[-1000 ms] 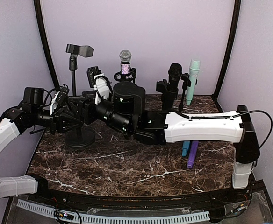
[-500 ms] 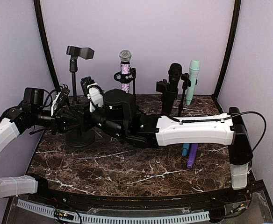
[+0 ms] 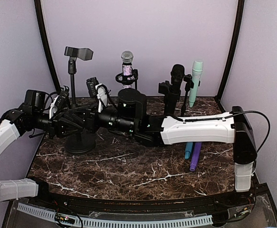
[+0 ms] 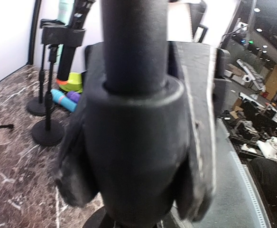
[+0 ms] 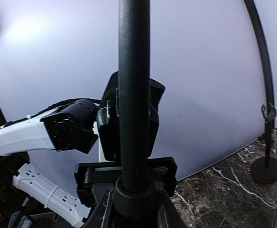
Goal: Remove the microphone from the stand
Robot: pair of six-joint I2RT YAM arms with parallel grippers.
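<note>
A black stand with an empty clip (image 3: 79,52) rises from a round base (image 3: 80,142) at the back left. Both grippers are shut on its pole (image 3: 72,90), about midway up. My left gripper (image 3: 70,124) comes from the left and clamps the pole's thick collar (image 4: 133,142). My right gripper (image 3: 85,120) reaches across from the right and clamps the same collar (image 5: 134,197). A silver-headed purple microphone (image 3: 126,64), a black microphone (image 3: 176,78) and a teal microphone (image 3: 196,80) stand upright in other stands at the back.
A blue microphone (image 3: 188,151) and a purple microphone (image 3: 195,157) lie on the marble table (image 3: 129,166), under my right arm's white link (image 3: 200,129). Small stand bases (image 4: 47,133) sit behind. Lilac walls close in the back and sides.
My right wrist has shifted along the table and settled against the pole. The stand's clip has moved slightly left. My left arm has hardly moved.
</note>
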